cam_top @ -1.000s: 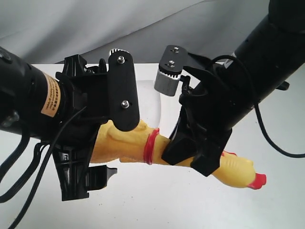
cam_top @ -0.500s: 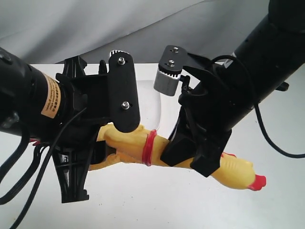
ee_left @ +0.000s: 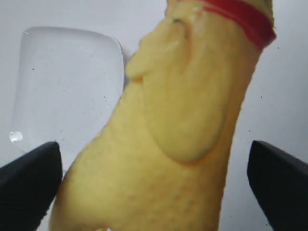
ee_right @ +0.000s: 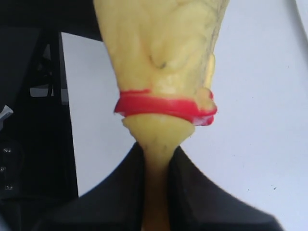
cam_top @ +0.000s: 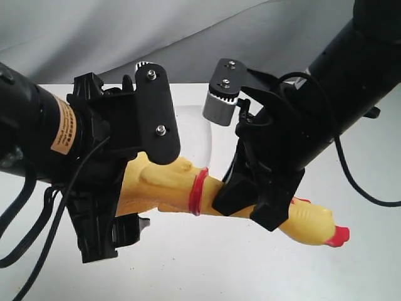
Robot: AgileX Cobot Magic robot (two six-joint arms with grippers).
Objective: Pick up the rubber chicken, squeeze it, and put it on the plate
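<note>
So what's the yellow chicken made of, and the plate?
The rubber chicken looks like soft, matte rubber: its neck pinches thin inside the right gripper. The plate looks glossy and clear, maybe glass or plastic; its corner glints.

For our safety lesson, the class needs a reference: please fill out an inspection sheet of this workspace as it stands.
Surface: white table, lightly speckled.
Job's things: rubber chicken held by its neck, not on the plate.
Clutter: nothing seen.
Tools: right tool shut on the chicken's neck; left tool open around its body.
Cables: black cables loop beside both arms.
Surroundings: grey cloth backdrop.
</note>
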